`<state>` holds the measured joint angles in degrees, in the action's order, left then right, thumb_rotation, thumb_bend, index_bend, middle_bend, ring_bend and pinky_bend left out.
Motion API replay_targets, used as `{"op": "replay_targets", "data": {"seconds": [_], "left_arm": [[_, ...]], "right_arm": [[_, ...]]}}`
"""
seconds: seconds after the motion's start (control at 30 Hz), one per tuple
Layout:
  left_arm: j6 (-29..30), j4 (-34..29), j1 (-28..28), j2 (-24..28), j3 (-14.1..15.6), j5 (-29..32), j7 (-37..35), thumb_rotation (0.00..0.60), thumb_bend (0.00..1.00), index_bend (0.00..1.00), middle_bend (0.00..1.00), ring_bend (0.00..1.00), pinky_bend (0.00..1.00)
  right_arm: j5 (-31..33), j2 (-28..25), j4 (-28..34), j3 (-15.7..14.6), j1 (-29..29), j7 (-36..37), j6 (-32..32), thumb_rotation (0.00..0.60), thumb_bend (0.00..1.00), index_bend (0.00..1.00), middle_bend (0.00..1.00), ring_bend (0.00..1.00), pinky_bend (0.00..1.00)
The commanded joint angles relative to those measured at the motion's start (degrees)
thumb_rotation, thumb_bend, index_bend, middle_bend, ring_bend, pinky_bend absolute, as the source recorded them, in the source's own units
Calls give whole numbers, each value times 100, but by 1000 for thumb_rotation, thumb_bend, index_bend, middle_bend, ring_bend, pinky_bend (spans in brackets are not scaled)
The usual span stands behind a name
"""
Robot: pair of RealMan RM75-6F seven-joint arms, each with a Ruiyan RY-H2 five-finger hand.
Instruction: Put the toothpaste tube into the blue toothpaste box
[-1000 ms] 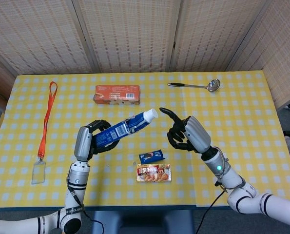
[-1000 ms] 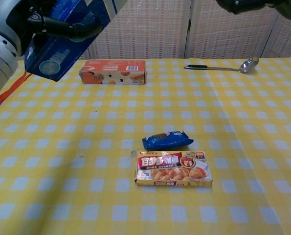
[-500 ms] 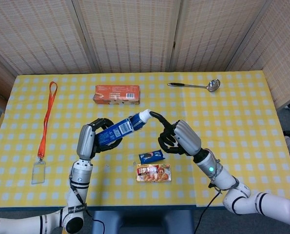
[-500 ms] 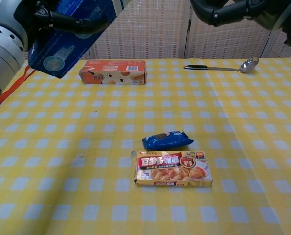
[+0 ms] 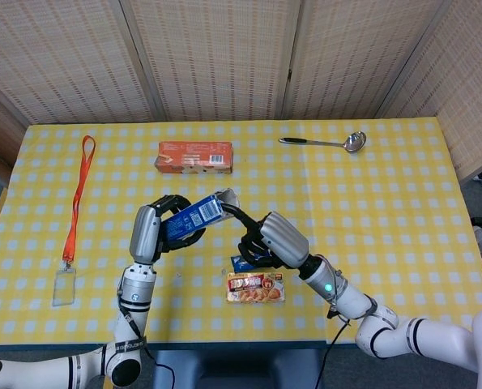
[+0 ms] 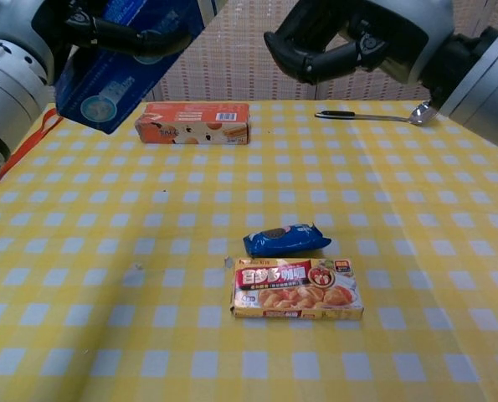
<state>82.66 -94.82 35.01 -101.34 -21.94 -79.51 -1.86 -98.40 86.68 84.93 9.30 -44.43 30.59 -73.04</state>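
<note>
Pushing the toothpaste tube (image 5: 227, 195) home looks like the step in hand: its white cap end no longer shows at the mouth of the blue toothpaste box (image 5: 189, 220), a glossy rectangular carton gripped aloft by the left hand (image 5: 154, 231), fingers wrapped round it. The right hand (image 5: 266, 241), other fingers curled, extends one finger to the mouth; next, a steady straight push.

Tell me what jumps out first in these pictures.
Above the table's middle, the left hand holds the blue toothpaste box tilted in the air, while the right hand presses a finger against its open end. Below them lie a small blue packet and a red-and-yellow food box on the yellow checked tablecloth.
</note>
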Motion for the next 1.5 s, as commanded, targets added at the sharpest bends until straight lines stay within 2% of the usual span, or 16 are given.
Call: {"op": "replay_targets", "data": {"seconds": [0.03,0.23,0.33,0.43,0.5,0.57,0.6,0.63,0.7,0.83,0.93,1.03,1.17,1.4,1.5], "left_arm": [[26,3,-13,32,0,-13,21,600,339,607,635,527,578],[71,50,-83,165,50,-53,20,600,339,607,635,527,578],[84,193,-128,270,187,-183,108,600,339,607,635,527,578],[88,400,-237,425,476,-366,245,600,338,607,635,527,578],[-32,570,-307,592,685,-415,276,600,338,607,635,527,578],[-131,759,-370,743,859,-450,354,600,338,607,635,527,578],[-145,840,-400,797,927,-481,382,600,339,607,635,527,578],[-147,930,-430,842,997,-523,409,600,339,607,635,527,578],[-120,1170,-509,931,1162,-644,436,600,339,607,635,527,578],[-89,1661,-692,996,1438,-740,279,600,339,607,635,527,578],[-221,2131,-805,962,1691,-768,53,600,339,606,635,526,578],[-223,2501,-871,844,1818,-833,-52,600,339,605,635,524,578],[-175,3205,-1055,576,1956,-826,-462,600,338,605,635,523,578],[-443,4069,-1263,226,2052,-621,-1067,600,337,605,635,519,575],[-640,4410,-1296,111,2209,-683,-1186,600,334,563,614,477,495]], "right_arm": [[11,5,14,13,38,35,-137,600,636,0,946,867,967],[25,-131,69,73,345,287,-809,600,636,0,906,844,963],[31,-263,7,79,544,334,-1141,600,636,0,778,782,911],[85,-564,2,-45,736,149,-1159,600,636,0,596,660,774],[138,-1026,177,-311,848,-154,-808,600,637,0,430,534,626],[218,-1580,449,-580,961,-608,-418,600,632,0,137,314,424],[279,-1771,572,-655,1033,-842,-331,600,627,0,35,215,333],[350,-1914,676,-705,1129,-1078,-320,600,615,0,1,154,268],[541,-2150,863,-819,1389,-1625,-359,600,585,0,0,83,154],[911,-2431,1093,-1052,1848,-2602,-390,600,534,0,0,3,17],[1236,-2510,1209,-1204,2140,-3282,-343,600,490,0,0,0,0],[1428,-2487,1249,-1228,2331,-3599,-413,600,486,0,0,0,0],[1306,-2283,991,-1250,2761,-3482,-968,600,486,0,0,0,0],[1007,-2223,754,-1253,3093,-3165,-1363,600,485,0,0,0,0],[1057,-2225,811,-1238,3178,-3159,-1337,600,486,0,0,0,0]]}}
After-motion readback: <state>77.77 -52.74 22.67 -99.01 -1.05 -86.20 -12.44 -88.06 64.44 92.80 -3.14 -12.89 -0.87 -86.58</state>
